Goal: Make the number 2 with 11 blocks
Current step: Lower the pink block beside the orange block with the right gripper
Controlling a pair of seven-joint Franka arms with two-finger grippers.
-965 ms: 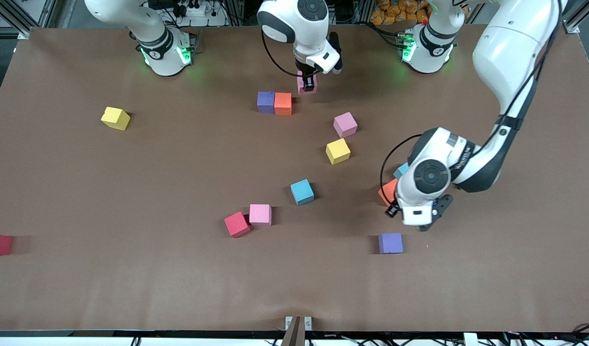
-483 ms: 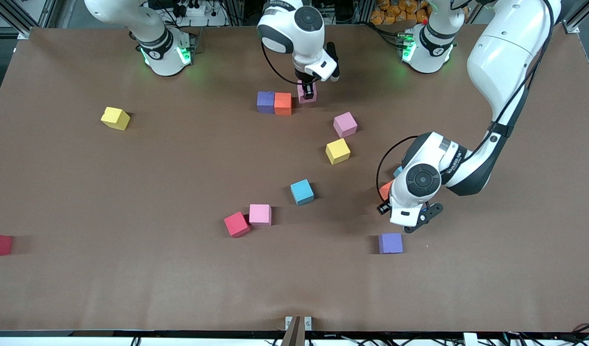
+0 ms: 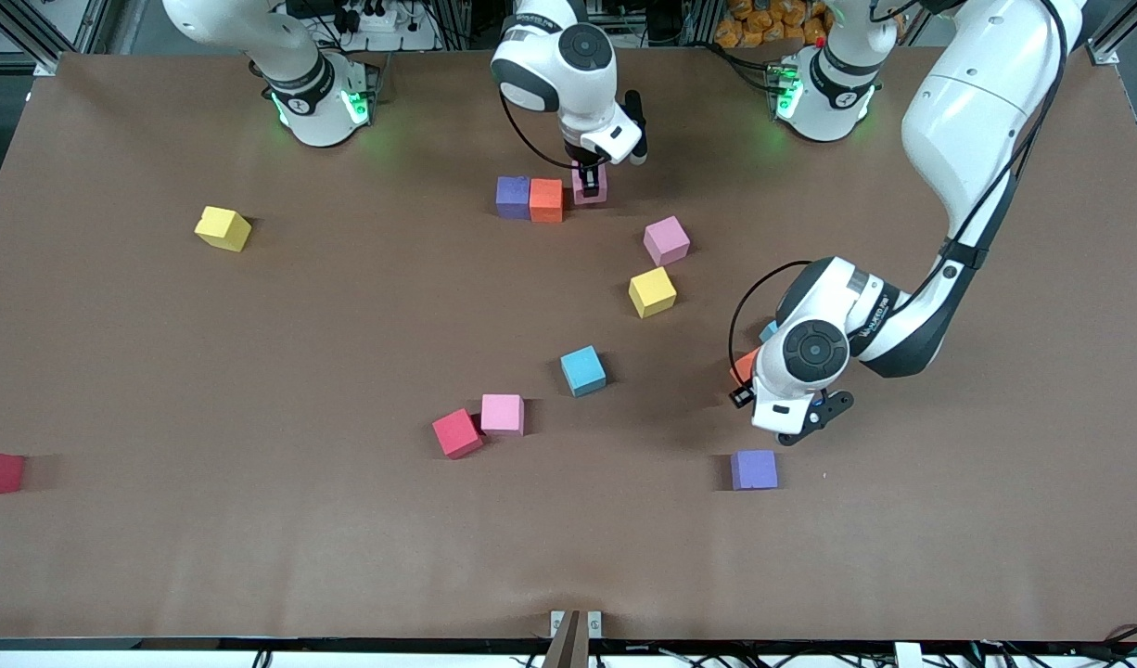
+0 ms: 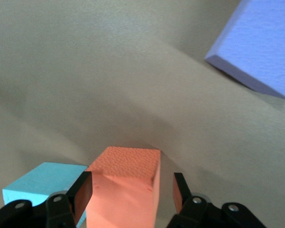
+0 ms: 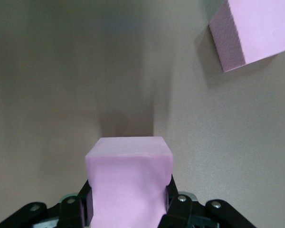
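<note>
- R gripper (image 3: 590,175) clamped on pink block (image 3: 591,185), just beside orange block (image 3: 546,199) of purple-orange row, toward L arm's end; needs lining up w/ row.
- L gripper (image 4: 132,190) jaws apart, astride orange cube (image 4: 126,190); not gripped.

Matt, grainy foam blocks (image 3: 582,370) lie on a smooth, matt brown table covering (image 3: 253,538), beside glossy white plastic arms (image 3: 972,102).

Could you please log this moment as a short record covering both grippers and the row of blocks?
right gripper: shut on pink block, beside the orange block
row: purple block touching that orange block
left gripper: fingers straddle a second orange block, a gap showing at one finger
light blue block: beside that second orange block
</note>
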